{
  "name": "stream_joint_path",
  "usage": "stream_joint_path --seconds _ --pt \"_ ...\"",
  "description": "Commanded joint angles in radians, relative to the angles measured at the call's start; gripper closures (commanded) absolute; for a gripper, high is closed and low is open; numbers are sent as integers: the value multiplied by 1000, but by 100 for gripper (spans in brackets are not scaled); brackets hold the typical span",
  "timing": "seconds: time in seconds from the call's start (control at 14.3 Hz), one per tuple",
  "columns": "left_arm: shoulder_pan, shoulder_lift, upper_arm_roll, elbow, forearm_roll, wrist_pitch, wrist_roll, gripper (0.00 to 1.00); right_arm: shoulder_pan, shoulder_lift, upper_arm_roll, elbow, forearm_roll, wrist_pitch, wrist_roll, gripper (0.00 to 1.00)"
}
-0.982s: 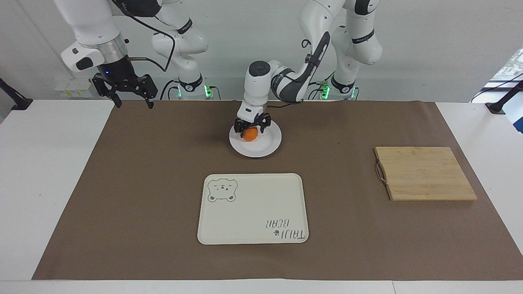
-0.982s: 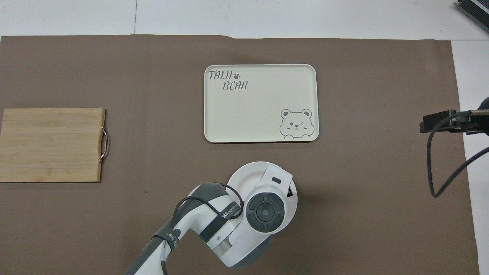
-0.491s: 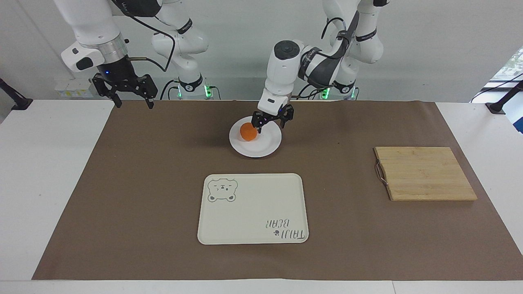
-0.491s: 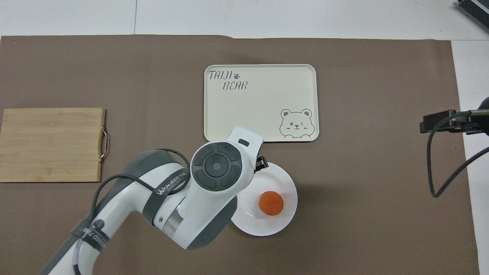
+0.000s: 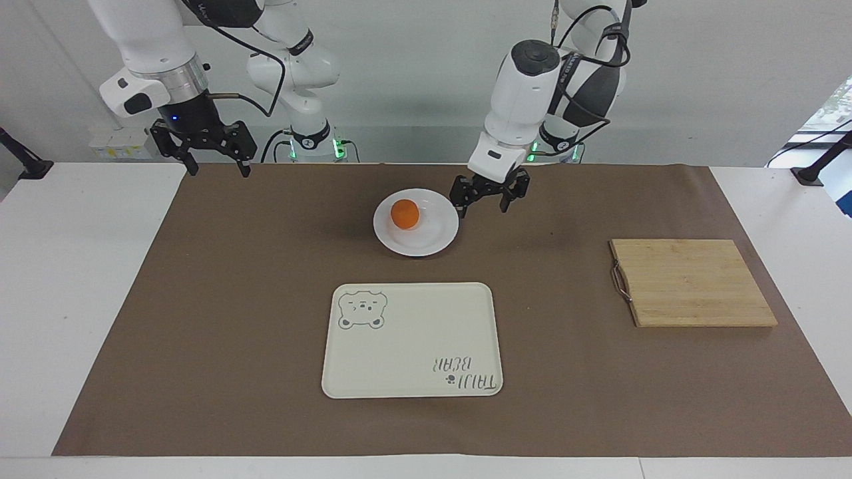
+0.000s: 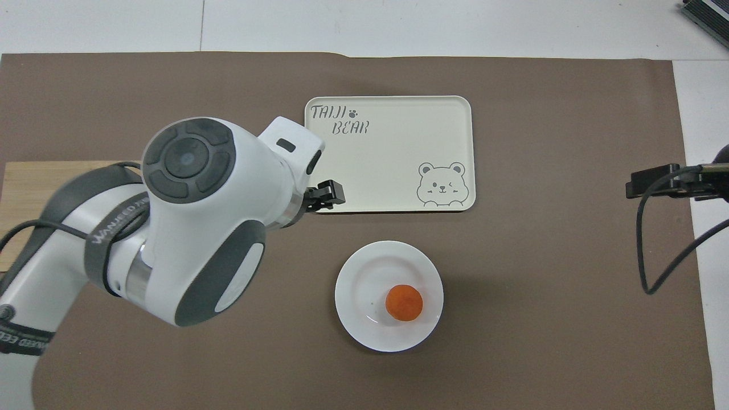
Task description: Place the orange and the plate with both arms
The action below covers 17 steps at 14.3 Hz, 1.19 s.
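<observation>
The orange (image 5: 405, 213) (image 6: 404, 302) lies on the white plate (image 5: 429, 245) (image 6: 361, 282), off the plate's middle toward the right arm's end. My left gripper (image 5: 484, 207) hangs open and empty high above the brown mat, beside the plate's rim toward the left arm's end. From overhead the left arm's wrist hides most of that gripper, and only one black finger (image 6: 326, 193) shows. My right gripper (image 5: 219, 171) waits open and empty, raised over the mat's corner by the right arm's base.
A cream tray (image 5: 413, 332) (image 6: 387, 142) with a bear drawing lies farther from the robots than the plate. A wooden cutting board (image 5: 692, 283) (image 6: 17, 188) with a metal handle sits toward the left arm's end. A brown mat (image 5: 233, 299) covers the table.
The left gripper has lifted away from the orange and swung off the plate toward its own end. The orange stays on the plate. The right arm has not moved.
</observation>
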<state>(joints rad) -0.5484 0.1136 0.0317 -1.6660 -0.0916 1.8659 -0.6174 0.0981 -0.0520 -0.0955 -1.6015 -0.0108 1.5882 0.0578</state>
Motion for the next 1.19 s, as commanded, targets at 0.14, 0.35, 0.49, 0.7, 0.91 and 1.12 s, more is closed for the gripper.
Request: stream_joint_path --seconds 0.14,0.35,0.49,0.7,0.91,1.12 --pt "166 -12 -3 51 1 -102 290 0 -11 -8 3 -8 25 1 -13 0" --pt "275 -29 2 51 0 -132 468 0 -11 -8 3 -9 25 1 -13 0" --pt "338 -49 -3 51 1 -149 568 0 -11 -8 3 -8 25 1 -13 0" --pt "418 -80 -4 51 1 -191 631 0 -11 -8 3 -9 25 1 -13 0" --pt "430 -147 -6 42 26 -275 621 0 -11 -8 3 -8 25 1 -13 0" --pt "459 -172 -6 43 26 -318 616 0 -11 -8 3 -9 25 1 -13 0"
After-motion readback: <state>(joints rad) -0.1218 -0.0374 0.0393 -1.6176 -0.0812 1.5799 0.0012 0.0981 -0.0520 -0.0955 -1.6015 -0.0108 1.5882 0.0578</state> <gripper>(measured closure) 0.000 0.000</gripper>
